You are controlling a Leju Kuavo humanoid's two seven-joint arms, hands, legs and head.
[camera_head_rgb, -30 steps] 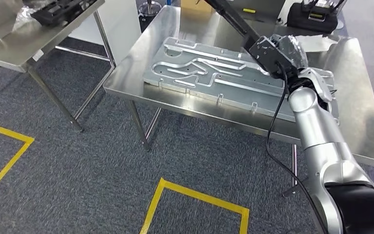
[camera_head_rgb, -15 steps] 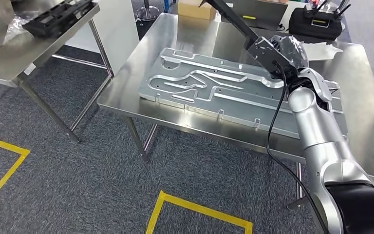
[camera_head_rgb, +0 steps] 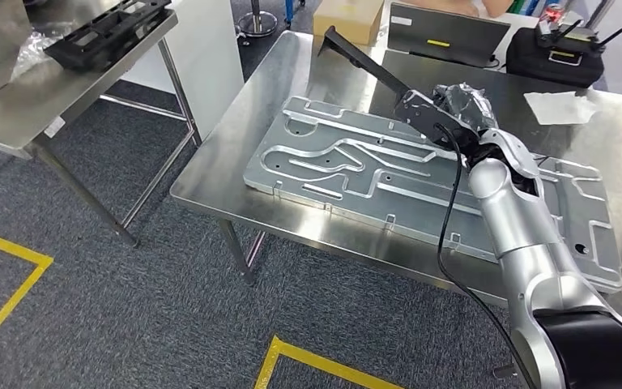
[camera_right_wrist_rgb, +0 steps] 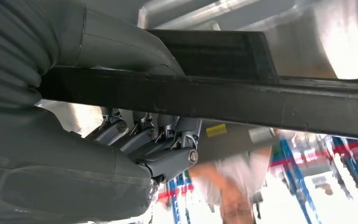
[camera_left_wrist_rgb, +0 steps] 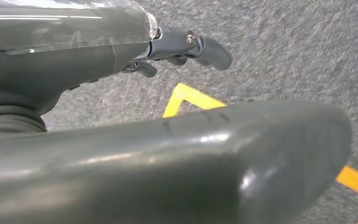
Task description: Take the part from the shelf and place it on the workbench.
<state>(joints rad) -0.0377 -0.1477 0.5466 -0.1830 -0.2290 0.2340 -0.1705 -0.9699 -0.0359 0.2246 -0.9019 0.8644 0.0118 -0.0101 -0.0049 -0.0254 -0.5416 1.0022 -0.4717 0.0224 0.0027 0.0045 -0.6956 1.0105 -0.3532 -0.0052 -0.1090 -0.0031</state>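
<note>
The part, a long black bar with an upturned far end, hangs in the air over the workbench, slanting from the right hand out toward the cardboard box at the far edge. In the right wrist view the bar crosses between the thick thumb and the darker fingers, which are clamped around it. Below it on the workbench lies a large machined aluminium plate with routed channels; a laptop, a black case with antennas and a white cloth sit further back. The left hand hangs over grey carpet with yellow floor tape, fingers loosely curled in and holding nothing

Judging by this, the carrying step is nearly over and the placing step is in hand. The next move calls for lowering the bar level onto the aluminium plate, then spreading the fingers only once it rests
</note>
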